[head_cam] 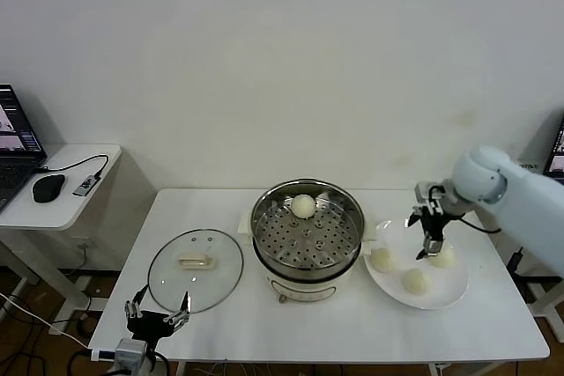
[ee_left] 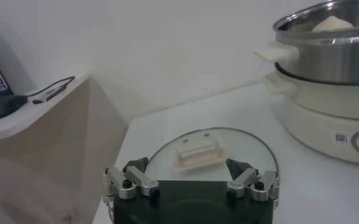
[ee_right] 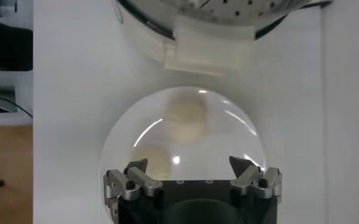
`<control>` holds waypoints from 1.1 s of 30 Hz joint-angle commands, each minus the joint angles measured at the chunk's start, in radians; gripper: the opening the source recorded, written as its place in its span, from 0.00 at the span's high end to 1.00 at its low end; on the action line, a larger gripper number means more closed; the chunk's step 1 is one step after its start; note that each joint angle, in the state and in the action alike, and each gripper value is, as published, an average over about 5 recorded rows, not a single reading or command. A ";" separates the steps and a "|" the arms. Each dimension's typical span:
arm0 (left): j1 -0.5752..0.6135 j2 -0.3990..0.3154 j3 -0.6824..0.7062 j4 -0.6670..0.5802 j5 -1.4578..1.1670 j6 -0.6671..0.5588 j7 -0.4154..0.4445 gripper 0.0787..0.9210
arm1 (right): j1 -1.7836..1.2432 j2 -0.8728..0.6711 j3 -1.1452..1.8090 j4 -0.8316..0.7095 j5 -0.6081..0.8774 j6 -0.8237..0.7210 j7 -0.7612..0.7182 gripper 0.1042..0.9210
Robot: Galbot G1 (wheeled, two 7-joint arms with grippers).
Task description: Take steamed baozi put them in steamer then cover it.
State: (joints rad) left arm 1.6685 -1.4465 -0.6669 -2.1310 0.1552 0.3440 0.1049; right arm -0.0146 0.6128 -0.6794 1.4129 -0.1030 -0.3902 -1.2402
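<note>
Hovering wide-open right claw (head_cam: 429, 242) just above plate's baozi (head_cam: 442, 256), empty

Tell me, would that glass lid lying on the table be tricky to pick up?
Probably a little. The glass lid lies flat on the table, so its metal rim gives little to grab; the raised cream handle looks like the easier hold. Being glass, it is likely stiff, fairly heavy, smooth, and liable to break if dropped.
</note>
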 commanded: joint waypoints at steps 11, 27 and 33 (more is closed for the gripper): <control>-0.005 0.002 -0.005 0.034 0.007 -0.003 0.000 0.12 | -0.114 0.143 0.041 -0.122 -0.089 0.077 0.105 0.12; -0.015 0.005 -0.004 0.055 0.012 -0.003 0.001 0.12 | -0.127 0.172 0.041 -0.181 -0.109 0.102 0.140 0.12; -0.018 0.001 -0.003 0.063 0.016 -0.004 -0.001 0.12 | -0.139 0.181 0.057 -0.196 -0.133 0.109 0.140 0.12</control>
State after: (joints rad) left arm 1.6514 -1.4433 -0.6707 -2.0758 0.1684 0.3408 0.1057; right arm -0.1418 0.7810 -0.6354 1.2372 -0.2177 -0.2885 -1.1133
